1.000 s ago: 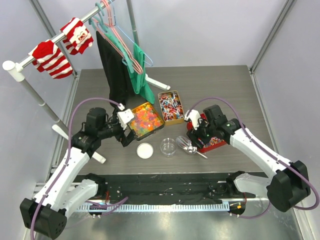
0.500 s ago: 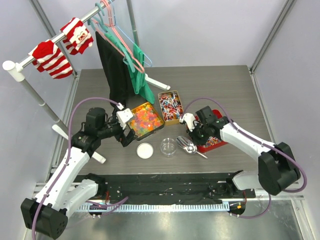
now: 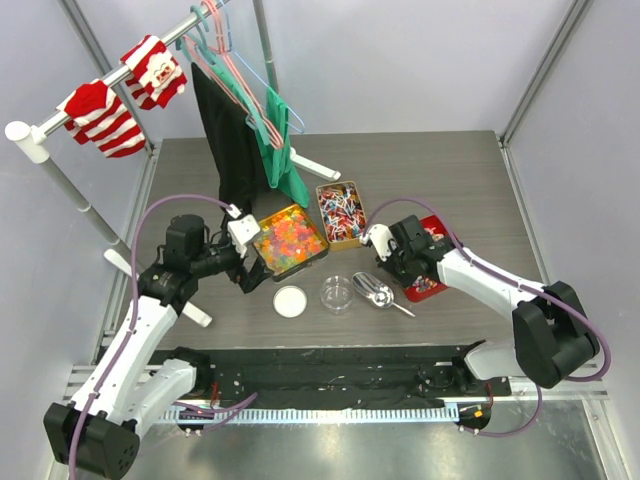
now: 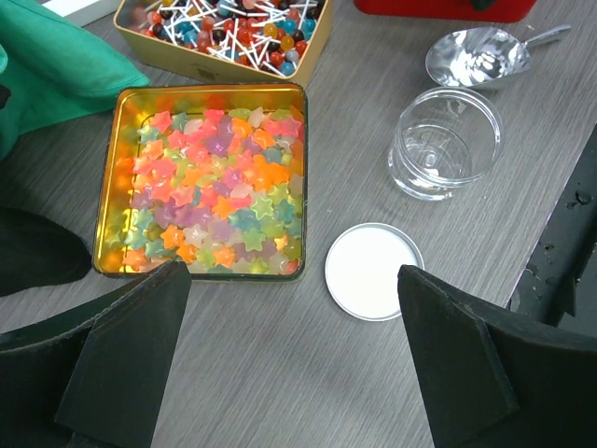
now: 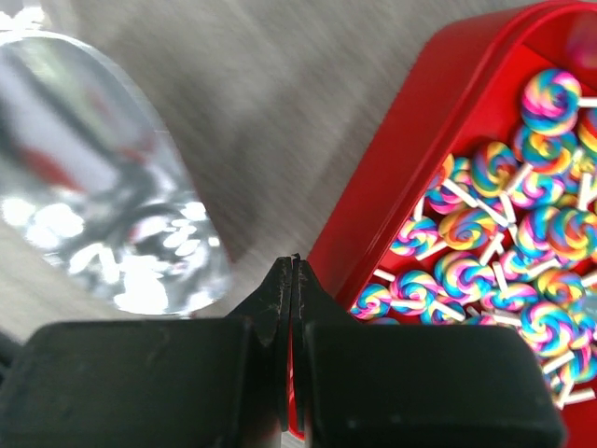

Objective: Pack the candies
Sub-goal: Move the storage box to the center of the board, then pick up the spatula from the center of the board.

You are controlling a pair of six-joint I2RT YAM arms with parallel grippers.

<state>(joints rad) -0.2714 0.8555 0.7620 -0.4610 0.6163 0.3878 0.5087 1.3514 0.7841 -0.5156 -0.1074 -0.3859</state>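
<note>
The right gripper [image 5: 292, 271] is clenched, its two fingers pressed flat together with nothing visible between them. It hangs low over the counter [image 3: 450, 170], between the one silver scoop [image 5: 103, 187] and the near wall of the red tin [image 5: 401, 168] (the tips sit right at that wall in the wrist view). The left gripper [image 4: 291, 275] is released, its fingers spread wide, and it hovers over the near edge of a square gold tin [image 4: 114, 168].

The candies are spread over three open tins:
- The square gold tin holds the star gummies [image 4: 219, 187], in orange, pink, green and yellow.
- A second gold tin [image 4: 187, 65], just behind the first, holds the stick lollipops [image 4: 238, 19].
- The red tin, off to the right, holds the swirl lollipops [image 5: 504, 243], rainbow-striped on white sticks.

In front of the tins, one clear jar [image 4: 446, 140] stands upright and open. Its single white lid [image 4: 374, 271] lies flat just beside it, nearer the left gripper. The scoop lies just on the jar's other side, bowl up.
</note>
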